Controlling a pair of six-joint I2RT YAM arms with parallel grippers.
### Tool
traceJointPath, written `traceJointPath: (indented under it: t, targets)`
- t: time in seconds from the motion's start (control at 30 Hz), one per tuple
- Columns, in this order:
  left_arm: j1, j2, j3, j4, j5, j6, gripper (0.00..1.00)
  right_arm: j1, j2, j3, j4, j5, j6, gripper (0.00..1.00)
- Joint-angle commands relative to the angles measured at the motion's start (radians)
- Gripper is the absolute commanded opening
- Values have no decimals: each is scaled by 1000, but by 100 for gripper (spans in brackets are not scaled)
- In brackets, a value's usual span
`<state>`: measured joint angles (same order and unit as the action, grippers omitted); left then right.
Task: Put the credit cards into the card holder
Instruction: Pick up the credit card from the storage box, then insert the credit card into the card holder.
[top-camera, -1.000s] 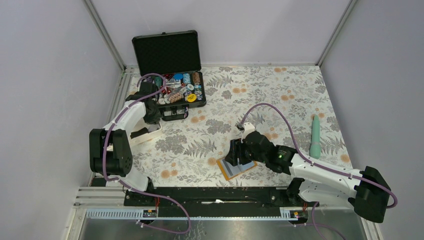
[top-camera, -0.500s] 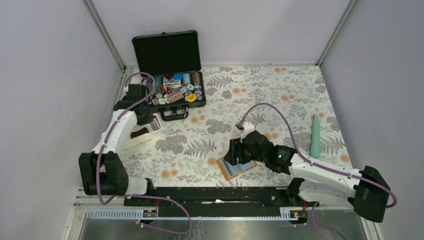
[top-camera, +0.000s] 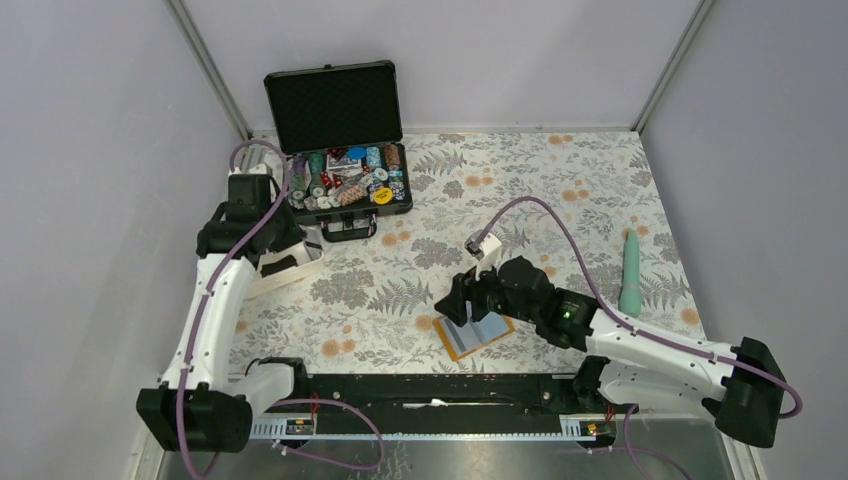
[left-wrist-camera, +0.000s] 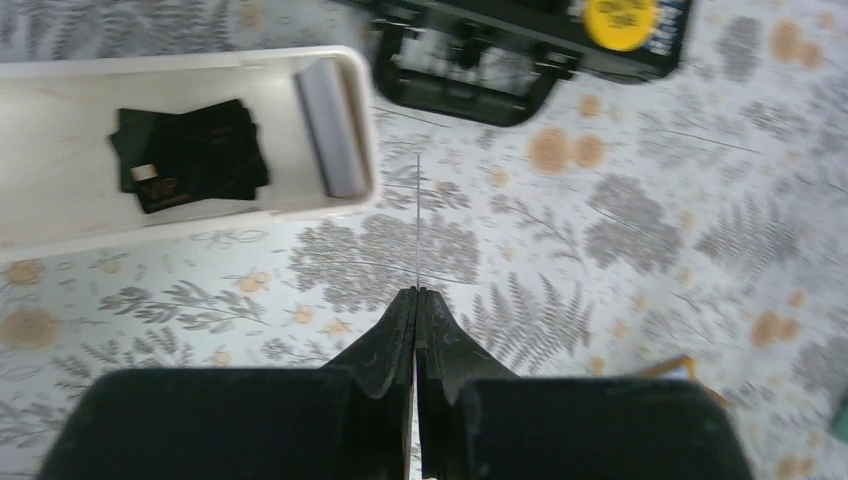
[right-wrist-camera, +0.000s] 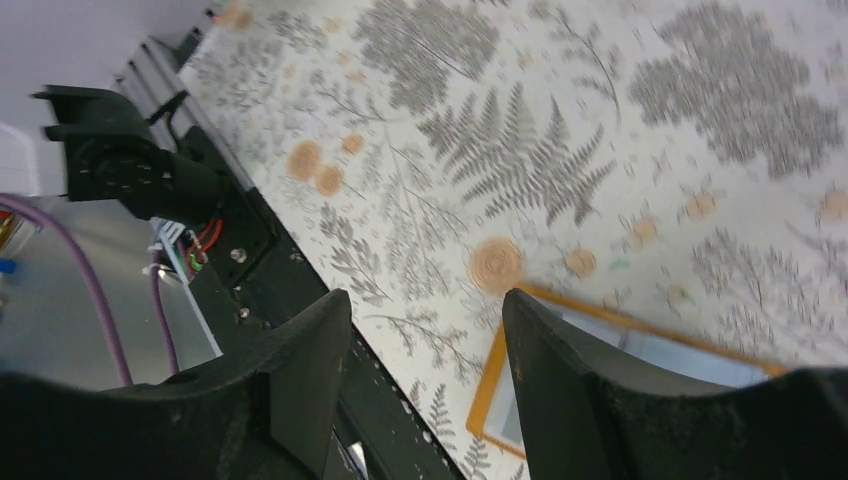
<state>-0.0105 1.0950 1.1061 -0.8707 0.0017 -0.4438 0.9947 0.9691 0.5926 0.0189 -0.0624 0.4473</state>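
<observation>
Card holder (top-camera: 480, 335) below spread right pincer (right-wrist-camera: 425, 300); left pincer (left-wrist-camera: 417, 292) seemingly pinches edge-on credit card (left-wrist-camera: 417, 220)

black cards (left-wrist-camera: 190, 165) in tray (left-wrist-camera: 60, 215), thin card (left-wrist-camera: 417, 220) gripped edge-on, holder (top-camera: 472, 340) open

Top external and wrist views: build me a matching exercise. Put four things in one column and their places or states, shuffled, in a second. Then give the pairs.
Things
1. black credit cards
2. card holder
3. left gripper
4. right gripper

Places or states
A. open, holding nothing
B. lying open on the table
C. inside the white tray
D. shut on what looks like a credit card seen edge-on

Pairs: 1-C, 2-B, 3-D, 4-A
</observation>
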Motion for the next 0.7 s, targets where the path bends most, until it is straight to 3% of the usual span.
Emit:
traceJointPath:
  t: [0.0, 0.23, 0.43, 0.67]
  targets:
    - [-74, -51, 88, -28, 127, -64, 0, 93, 4, 102, 163, 126, -170, 65]
    - [-254, -96, 49, 20, 220, -220, 0, 193, 122, 208, 208, 282, -275, 62]
    - [-451, -91, -68, 160, 310, -406, 0, 293, 233, 287, 172, 435, -375, 62]
    - [-512, -100, -151, 261, 376, -542, 0, 368, 307, 289, 163, 611, -477, 64]
